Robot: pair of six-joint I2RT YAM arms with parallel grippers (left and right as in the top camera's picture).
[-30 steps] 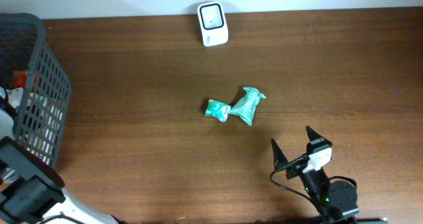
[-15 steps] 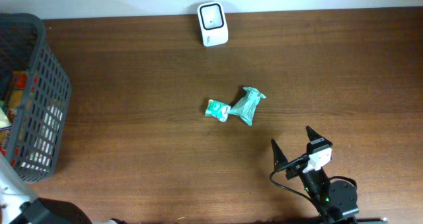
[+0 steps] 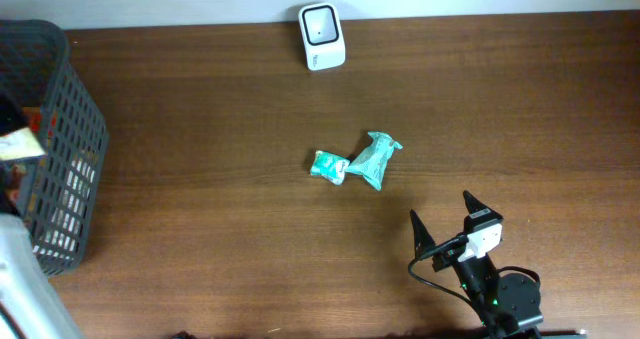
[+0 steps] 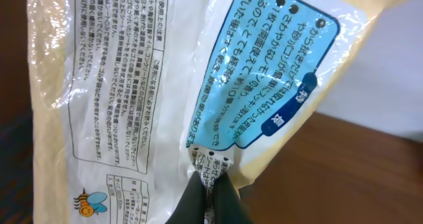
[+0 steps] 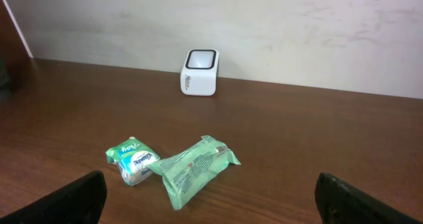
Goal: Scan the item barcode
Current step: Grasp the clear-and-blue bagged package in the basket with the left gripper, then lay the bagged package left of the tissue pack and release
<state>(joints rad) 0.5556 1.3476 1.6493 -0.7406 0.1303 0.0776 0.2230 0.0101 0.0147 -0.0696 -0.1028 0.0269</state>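
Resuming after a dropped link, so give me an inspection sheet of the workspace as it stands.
Surface: dark wood table, no spills seen.
Job's things: white scanner at the far edge; printed packet in the left claw.
Clutter: small green packet and larger green packet side by side mid-table; mesh basket at left.
Claws: left claw shut on the packet's edge; right claw open, empty.
Cables: black cable looped by the right arm.
Surroundings: pale wall behind.

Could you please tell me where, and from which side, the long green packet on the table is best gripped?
Probably take the long green packet across its narrow middle, from straight above, jaws square to its length. It lies flat and diagonal, too low for a sideways approach, and the small tissue pack crowds one end. The open right gripper is closest.
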